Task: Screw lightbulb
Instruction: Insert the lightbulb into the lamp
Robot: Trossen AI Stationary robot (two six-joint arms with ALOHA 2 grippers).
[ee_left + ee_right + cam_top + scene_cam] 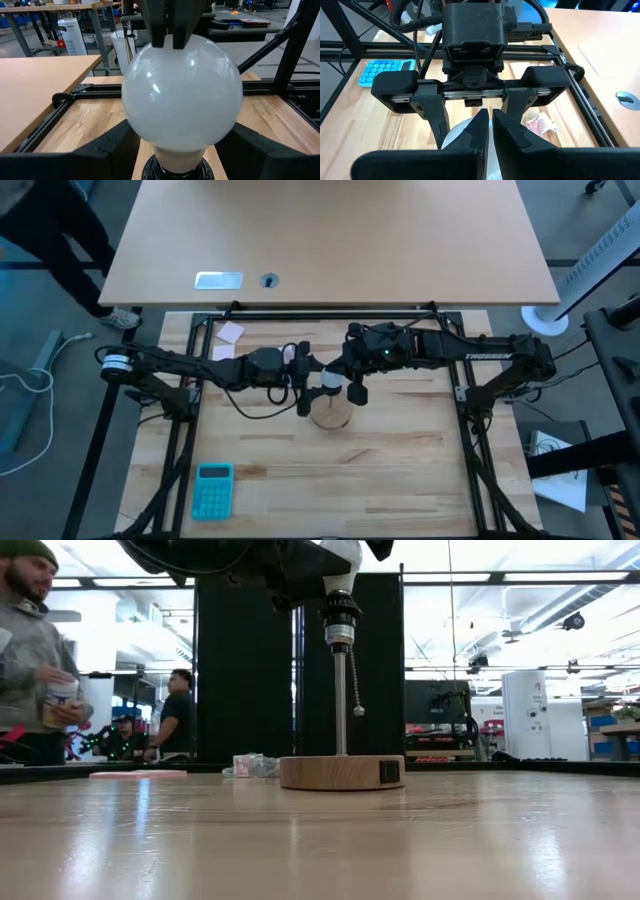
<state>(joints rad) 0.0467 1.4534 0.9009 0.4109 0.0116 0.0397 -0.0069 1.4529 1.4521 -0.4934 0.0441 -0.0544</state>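
The white frosted lightbulb (328, 380) stands upright with its neck in the black socket (340, 620) on a thin rod over the round wooden disc (342, 772). My left gripper (304, 377) comes from the table's left. It is open, one finger on each side of the bulb (182, 90) and apart from it. My right gripper (487, 131) comes from the table's right, its fingers shut. Its fingertips (161, 35) stand at the top of the bulb's globe. The top edge cuts off most of the bulb in the low view. My right gripper's shut fingertips (161, 35) stand at the top of the bulb's globe (167, 52), slanting down from the table's right. I cannot tell whether they touch it. The bulb stays upright in the socket. My left gripper touches nothing.
A teal calculator (212, 488) lies near the table's front left. A crumpled pinkish wrapper (231, 332) lies at the far left. A bead pull chain (357, 710) hangs beside the rod. People (30, 650) stand in the room beyond the table.
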